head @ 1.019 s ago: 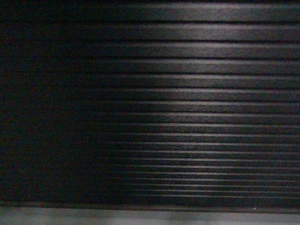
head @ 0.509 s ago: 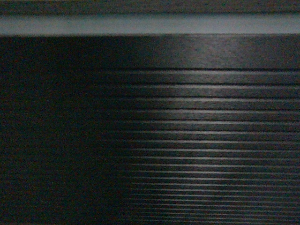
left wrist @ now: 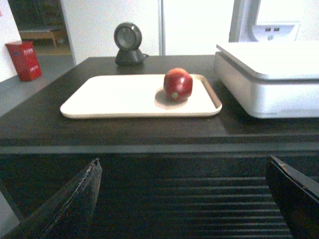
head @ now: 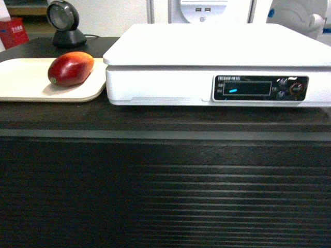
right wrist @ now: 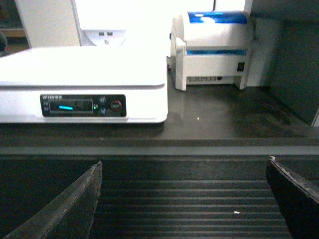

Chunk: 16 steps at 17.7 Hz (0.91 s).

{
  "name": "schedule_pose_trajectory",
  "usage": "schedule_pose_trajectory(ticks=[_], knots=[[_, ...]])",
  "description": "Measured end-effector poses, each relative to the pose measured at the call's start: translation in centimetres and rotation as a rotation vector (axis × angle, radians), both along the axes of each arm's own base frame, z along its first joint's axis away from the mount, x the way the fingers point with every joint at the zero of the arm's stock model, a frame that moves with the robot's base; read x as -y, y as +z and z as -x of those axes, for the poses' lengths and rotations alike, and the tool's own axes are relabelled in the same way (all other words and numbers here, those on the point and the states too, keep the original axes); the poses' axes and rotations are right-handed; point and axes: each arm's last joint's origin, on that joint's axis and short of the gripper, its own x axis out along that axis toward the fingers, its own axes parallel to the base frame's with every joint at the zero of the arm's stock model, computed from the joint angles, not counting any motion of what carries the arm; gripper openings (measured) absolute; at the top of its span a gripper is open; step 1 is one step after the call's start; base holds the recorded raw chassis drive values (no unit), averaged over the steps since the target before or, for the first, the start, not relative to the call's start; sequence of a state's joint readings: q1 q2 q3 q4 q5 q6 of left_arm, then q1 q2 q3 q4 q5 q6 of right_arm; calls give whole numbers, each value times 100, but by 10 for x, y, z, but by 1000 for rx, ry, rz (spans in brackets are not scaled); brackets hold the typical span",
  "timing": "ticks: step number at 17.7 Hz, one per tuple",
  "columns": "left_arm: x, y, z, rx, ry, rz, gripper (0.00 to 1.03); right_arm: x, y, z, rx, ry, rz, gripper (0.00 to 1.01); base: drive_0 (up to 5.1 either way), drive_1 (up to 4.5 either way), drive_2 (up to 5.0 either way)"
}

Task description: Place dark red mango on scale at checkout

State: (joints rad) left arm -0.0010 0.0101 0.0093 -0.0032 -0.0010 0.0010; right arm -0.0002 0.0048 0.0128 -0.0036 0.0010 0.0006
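**Dark red mango lying on the beige tray, left of the scale**

Dark red and glossy, the mango (head: 71, 68) is seen lying on its side on a flat beige tray (head: 20, 82), near the tray's right edge and just beside the scale (head: 217, 67) without touching it. In the head view its long axis is set across the tray, rising slightly to the right, with the small green stem dot turned toward the front left and a yellow-orange patch shown at the upper right end. In the left wrist view the stem end is faced almost straight at the camera, so the fruit appears nearly round.

The scale's flat white platform is bare, and a black display panel (head: 261, 88) with a lit blue mark and buttons is set in its front. A white-and-blue printer (right wrist: 214, 45) is placed to the scale's right. A black round scanner on a stand (head: 66, 26) is placed behind the tray.

All of this is carried by the checkout counter (head: 165, 181), whose black front is ribbed with horizontal slats. White walls and a red box (left wrist: 24, 59) on the floor are seen behind.

The left pincer (left wrist: 184, 199) and right pincer (right wrist: 184, 199) are both held spread wide before the slatted front, with nothing between the fingers.
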Motion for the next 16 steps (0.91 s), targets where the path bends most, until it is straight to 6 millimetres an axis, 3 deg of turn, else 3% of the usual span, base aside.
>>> schedule_pose_trajectory(ticks=[16], knots=[[0, 0, 0, 1, 0, 0, 98, 0, 0, 0, 0, 1, 1, 98, 0, 0, 0]])
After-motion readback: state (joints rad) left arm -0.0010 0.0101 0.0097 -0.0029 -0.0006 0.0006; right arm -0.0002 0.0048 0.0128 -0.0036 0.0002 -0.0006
